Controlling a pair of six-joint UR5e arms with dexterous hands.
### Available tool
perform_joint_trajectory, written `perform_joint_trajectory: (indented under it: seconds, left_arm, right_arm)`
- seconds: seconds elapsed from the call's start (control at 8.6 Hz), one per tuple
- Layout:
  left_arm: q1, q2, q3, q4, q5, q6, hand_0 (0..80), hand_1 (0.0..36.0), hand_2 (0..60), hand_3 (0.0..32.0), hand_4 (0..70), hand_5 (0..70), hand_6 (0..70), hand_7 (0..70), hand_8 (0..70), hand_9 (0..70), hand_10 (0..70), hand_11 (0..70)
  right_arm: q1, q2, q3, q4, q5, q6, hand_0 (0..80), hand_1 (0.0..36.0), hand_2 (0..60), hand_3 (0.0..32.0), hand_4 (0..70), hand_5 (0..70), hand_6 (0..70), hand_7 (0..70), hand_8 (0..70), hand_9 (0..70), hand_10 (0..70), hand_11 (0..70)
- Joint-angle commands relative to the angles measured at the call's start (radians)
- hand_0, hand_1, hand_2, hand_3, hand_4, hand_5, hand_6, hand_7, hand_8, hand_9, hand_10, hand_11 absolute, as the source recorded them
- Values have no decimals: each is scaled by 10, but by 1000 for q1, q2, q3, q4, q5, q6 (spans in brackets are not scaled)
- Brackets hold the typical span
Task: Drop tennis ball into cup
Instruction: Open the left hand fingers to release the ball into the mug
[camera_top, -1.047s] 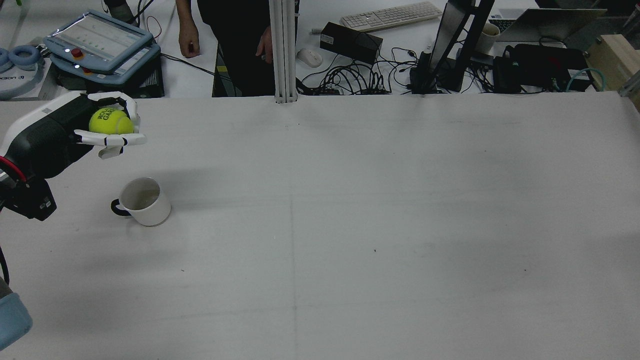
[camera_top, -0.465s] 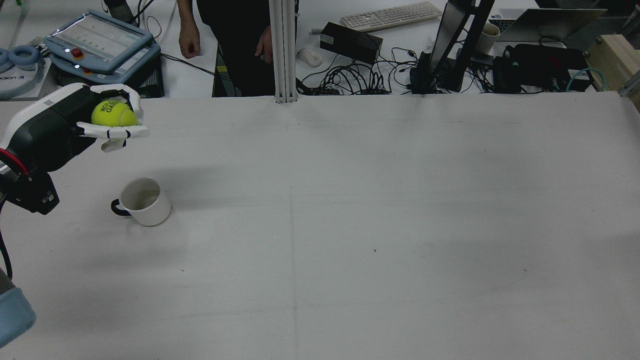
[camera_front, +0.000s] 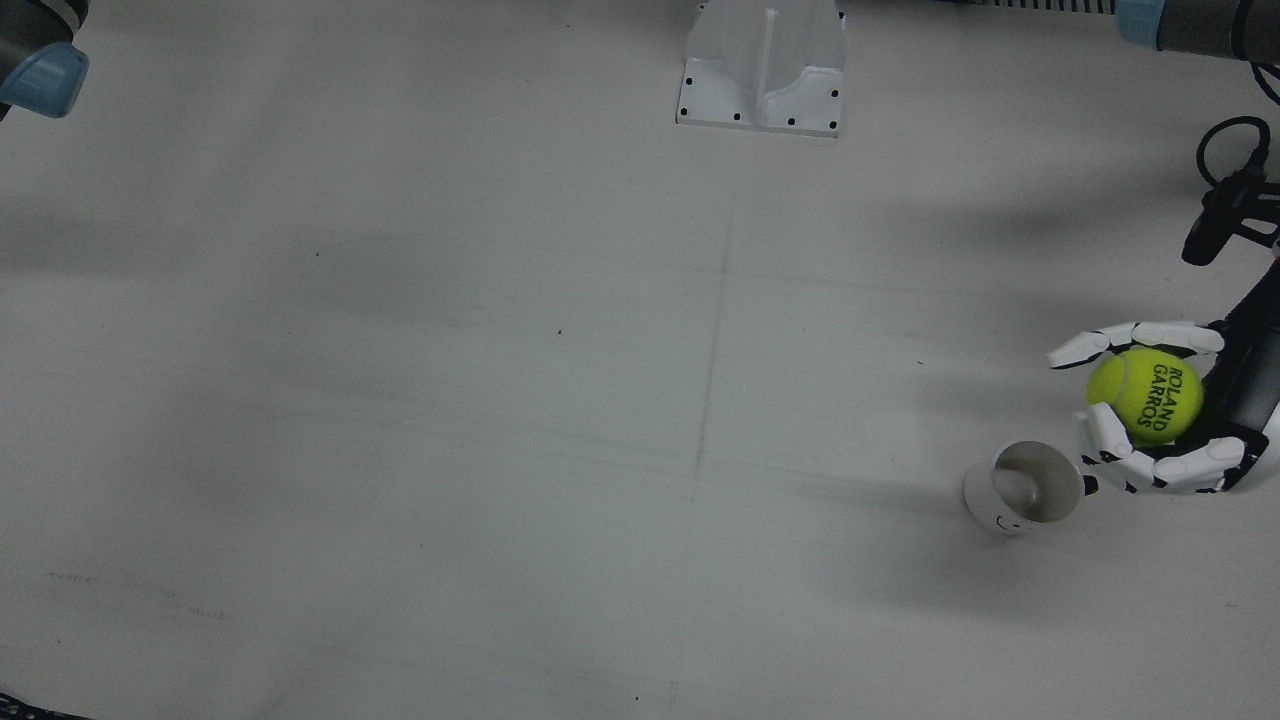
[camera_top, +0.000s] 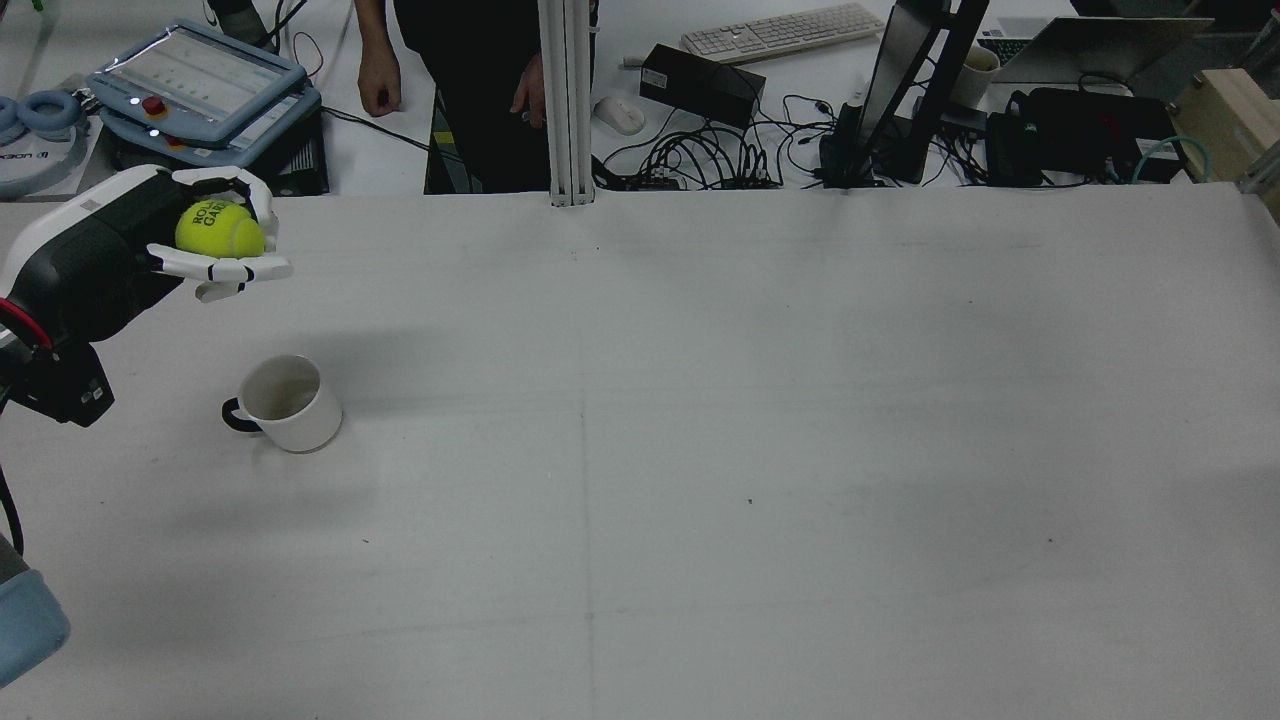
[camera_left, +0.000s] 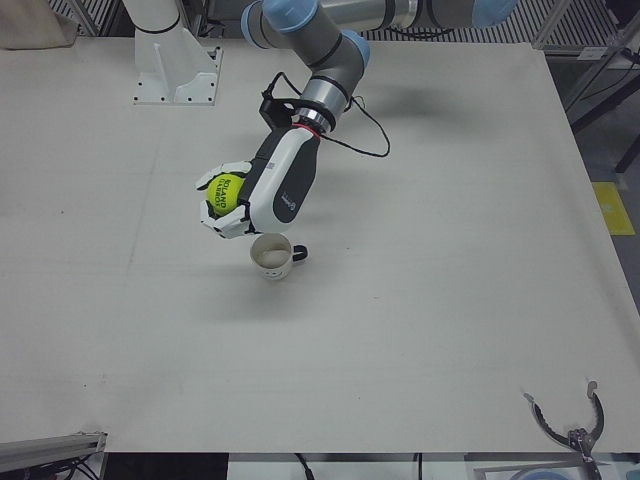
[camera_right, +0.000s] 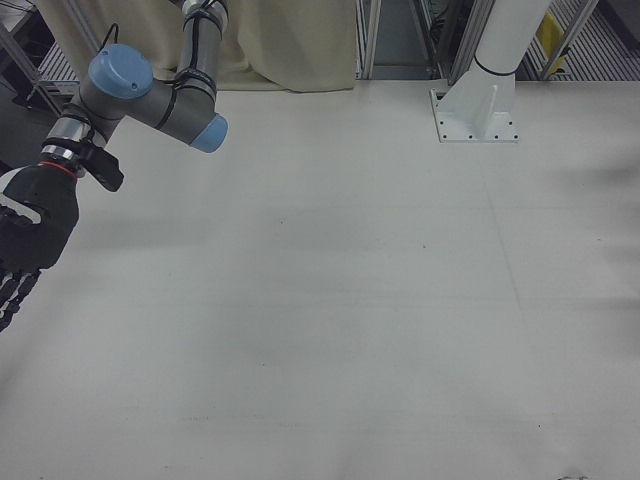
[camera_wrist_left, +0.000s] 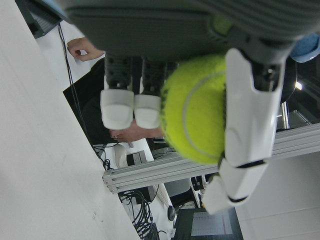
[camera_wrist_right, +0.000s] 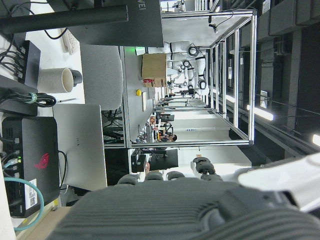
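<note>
Since the earlier rear pictures the left robot hand (camera_top: 215, 235) has been rising a little and drifting slightly toward the table's far edge, and is now easing a touch back toward the arm's side; the mug has not been moving at all. The left robot hand is grasping the tennis ball (camera_top: 220, 230), with white fingers (camera_wrist_left: 247, 125) curling over one side and shorter fingertips (camera_wrist_left: 125, 107) pressing from the other, so the yellow felt is showing between them. The ball is being carried in the air, beside and above the white mug (camera_top: 288, 402), not yet over its mouth; in the front view the ball (camera_front: 1146, 396) is sitting just to the side of the mug (camera_front: 1025, 487).

The ball is looking light, springy and fuzzy, so the felt is probably giving good friction and a wrap around its widest part should be holding it without much squeeze. It will likely bounce if released from high, and the mug's opening is looking only somewhat wider than the ball, so lining it up centrally and low seems wise. The mug, standing upright on the tabletop (camera_top: 700, 450) with its dark handle (camera_top: 232, 416) turned toward the arm's side, is looking rigid and could tip if knocked.

The right robot hand (camera_right: 25, 245) is hanging at the far side, fingers apart, holding nothing.
</note>
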Motion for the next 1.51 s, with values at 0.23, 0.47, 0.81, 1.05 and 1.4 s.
perform_joint_trajectory:
  seconds: [0.23,0.47,0.81,1.05,1.4]
  left_arm:
    - [4,51,47,-111,8,-3,634,360,600,0,376,569,684,605,464,575,271,420]
    - [6,92,53,-192,25,-9,566,359,600,0,107,381,266,182,128,153,82,151]
    - [7,92,53,-211,46,-11,457,252,600,46,0,369,174,51,32,23,22,53]
    - [7,93,50,-214,49,-13,352,203,576,220,0,31,79,40,14,1,6,25]
    - [-131,92,31,-187,77,-8,370,207,584,70,0,219,83,30,15,0,0,15]
  right_arm:
    - [0,0,0,0,0,0,0,0,0,0,0,0,0,0,0,0,0,0]
    - [0,0,0,0,1,0,0,0,0,0,0,0,0,0,0,0,0,0]
    - [0,0,0,0,0,0,0,0,0,0,0,0,0,0,0,0,0,0]
    - [0,0,0,0,0,0,0,0,0,0,0,0,0,0,0,0,0,0]
    - [0,0,0,0,0,0,0,0,0,0,0,0,0,0,0,0,0,0]
